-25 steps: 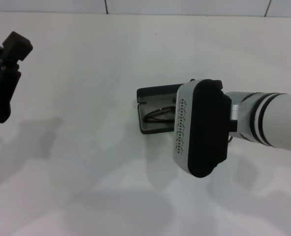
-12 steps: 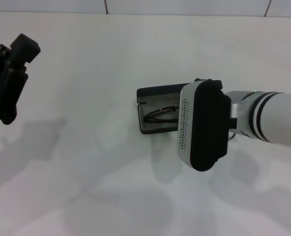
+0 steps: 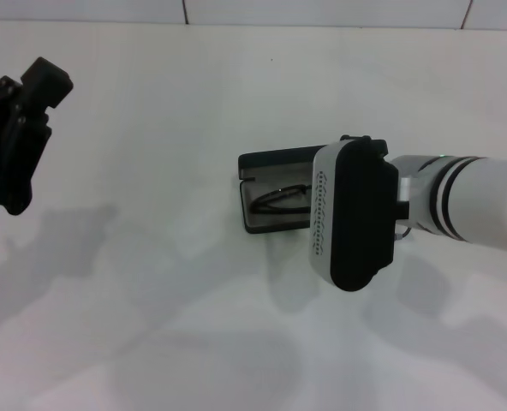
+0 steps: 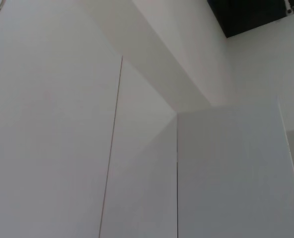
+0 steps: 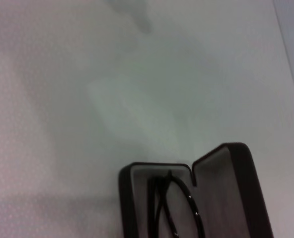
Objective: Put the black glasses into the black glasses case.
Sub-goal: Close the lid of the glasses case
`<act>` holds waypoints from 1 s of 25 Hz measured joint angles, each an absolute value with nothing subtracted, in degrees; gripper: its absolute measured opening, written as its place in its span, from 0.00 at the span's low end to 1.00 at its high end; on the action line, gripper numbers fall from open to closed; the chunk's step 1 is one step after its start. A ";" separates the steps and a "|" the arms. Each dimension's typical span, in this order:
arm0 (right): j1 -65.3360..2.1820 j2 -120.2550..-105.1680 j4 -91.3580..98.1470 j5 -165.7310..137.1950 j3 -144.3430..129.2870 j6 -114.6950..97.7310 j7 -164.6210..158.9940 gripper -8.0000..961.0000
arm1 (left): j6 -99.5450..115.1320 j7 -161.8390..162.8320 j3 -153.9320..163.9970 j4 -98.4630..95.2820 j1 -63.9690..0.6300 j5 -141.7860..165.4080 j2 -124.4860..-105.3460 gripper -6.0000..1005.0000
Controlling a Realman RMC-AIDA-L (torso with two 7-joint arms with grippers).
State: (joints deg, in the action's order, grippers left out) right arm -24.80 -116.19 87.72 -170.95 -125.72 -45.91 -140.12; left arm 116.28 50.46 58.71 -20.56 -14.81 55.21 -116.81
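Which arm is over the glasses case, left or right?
The right arm: its wrist housing hangs above the open black glasses case, hiding one end of it, with the black glasses inside. The left gripper sits raised at the far left edge, away from it.

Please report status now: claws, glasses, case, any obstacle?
Left claw parked far left, raised. Right claw over the case's right end, fingers hidden. Black glasses lie inside the open black glasses case. No obstacle seen on the table.

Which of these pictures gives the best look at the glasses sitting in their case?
The right wrist view: the black glasses lie unobstructed in the open black glasses case. In the head view the right arm covers part of them. The left wrist view shows none of them.
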 joint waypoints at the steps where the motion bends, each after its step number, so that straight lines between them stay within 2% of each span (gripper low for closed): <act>1: -25.04 -116.19 87.38 -170.95 -125.53 -45.83 -140.11 0.02 | 116.28 50.45 58.71 -20.55 -14.87 55.20 -116.80 0.04; 25: -27.02 -116.19 85.14 -170.65 -126.83 -46.13 -140.53 0.01 | 116.28 50.45 58.71 -20.48 -14.94 54.94 -116.80 0.04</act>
